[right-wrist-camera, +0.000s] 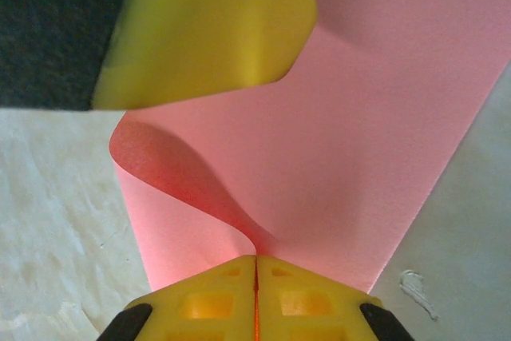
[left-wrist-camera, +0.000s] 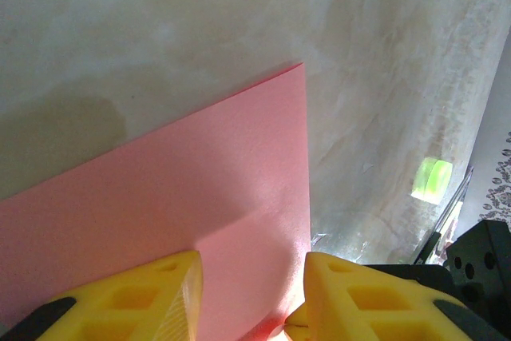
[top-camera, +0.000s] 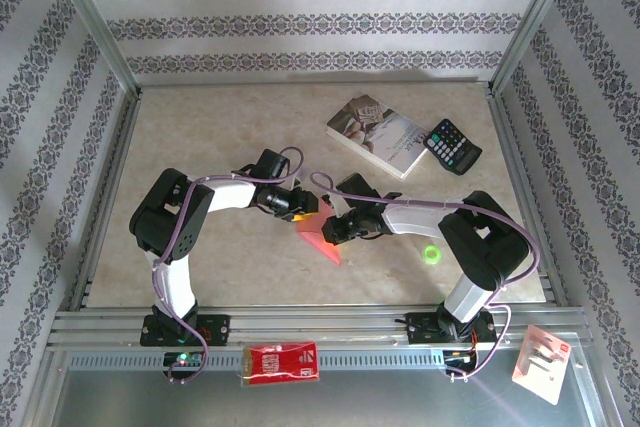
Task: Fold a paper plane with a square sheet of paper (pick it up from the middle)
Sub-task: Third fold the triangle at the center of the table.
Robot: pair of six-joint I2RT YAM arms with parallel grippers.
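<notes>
My left gripper point(left-wrist-camera: 251, 277) stands parted, my right gripper point(right-wrist-camera: 255, 265) pinches the sheet point(right-wrist-camera: 319, 157); both arms bend inward, wrists nearly meeting.

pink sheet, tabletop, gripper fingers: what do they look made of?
sheet: thin matte paper; curls softly where the right gripper pinches it.
tabletop: mottled beige, slight sheen; stone or laminate, can't tell.
fingers: yellow plastic, hollow cells, maybe printed.

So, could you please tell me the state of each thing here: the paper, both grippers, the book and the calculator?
square sheet of paper: bent into a curl, not yet a plane.
right gripper: shut on the paper's edge.
left gripper: open, over the paper.
book: closed, lying flat.
calculator: face up, beside the book.
</notes>
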